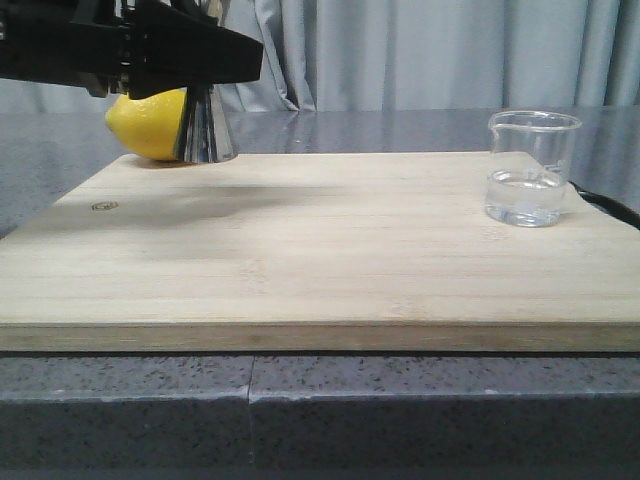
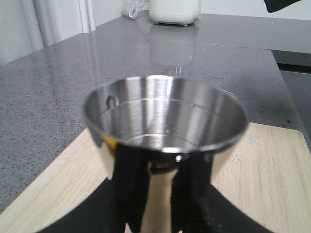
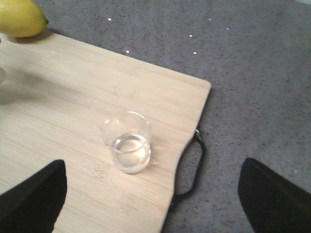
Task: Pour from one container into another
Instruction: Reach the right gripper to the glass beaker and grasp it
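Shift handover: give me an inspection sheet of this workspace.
Surface: wooden board on a grey speckled counter.
Job's things: beaker upright near the board's right edge, clear liquid in it; jigger upright at the board's back left.
Clutter: lemon behind the jigger.
Grippers: left gripper shut on the jigger; right gripper open above the beaker, touching nothing.
Cables: white cable at the back of the counter.
Surroundings: grey curtain behind.

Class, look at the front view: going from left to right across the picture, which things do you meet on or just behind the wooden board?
Lemon → steel jigger, held by the left tool → bare stretch of the wooden board → glass beaker holding clear liquid.
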